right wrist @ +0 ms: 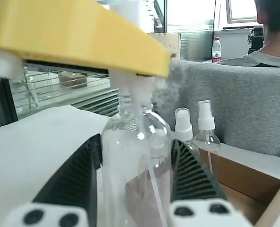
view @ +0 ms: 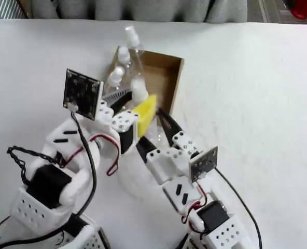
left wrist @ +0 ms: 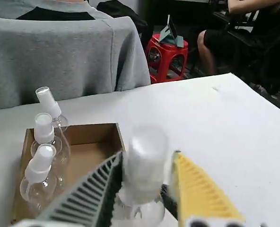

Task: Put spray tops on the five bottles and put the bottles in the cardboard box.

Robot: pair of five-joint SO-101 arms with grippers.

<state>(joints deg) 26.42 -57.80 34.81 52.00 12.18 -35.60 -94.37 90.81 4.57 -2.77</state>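
Note:
A clear bottle [view: 152, 133] [right wrist: 130, 156] stands just in front of the cardboard box [view: 166, 72] [left wrist: 90, 142] [right wrist: 244, 182]. My right gripper [view: 149, 129] [right wrist: 136, 142] is shut on its body with black fingers. The bottle's white spray top [view: 139, 90] [left wrist: 145, 158] [right wrist: 135, 92] sits at its neck, and my left gripper [view: 139, 97] [left wrist: 147, 158] is shut on that top between a grey and a yellow finger. Three capped bottles [view: 123, 56] [left wrist: 44, 158] [right wrist: 199, 127] stand along the box's left side.
The white table [view: 257, 104] spreads wide to the right of the box. A grey padded barrier [left wrist: 59, 56] runs along the table's far edge. Red and black cables [view: 99, 145] hang by the left arm.

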